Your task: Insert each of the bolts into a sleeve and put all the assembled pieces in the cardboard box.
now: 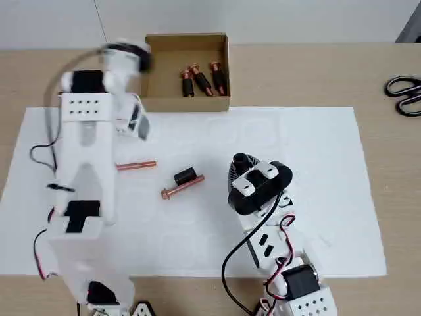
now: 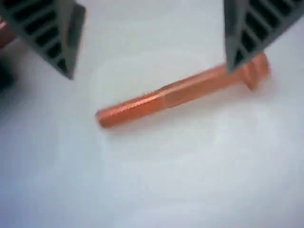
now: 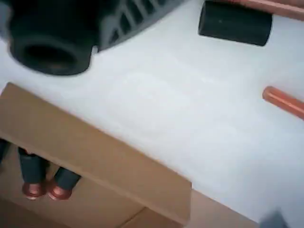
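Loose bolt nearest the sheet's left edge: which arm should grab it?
Left. The left gripper hovers over that bolt, open fingers to either side of it. The right gripper sits farther off and holds a sleeve.

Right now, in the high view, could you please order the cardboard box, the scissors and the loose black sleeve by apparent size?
Largest: cardboard box.
Then scissors, partly cut off at the edge.
Smallest: loose black sleeve.

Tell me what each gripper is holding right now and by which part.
The right gripper holds a black sleeve by its side. The left gripper holds nothing; it hangs open over a copper bolt.
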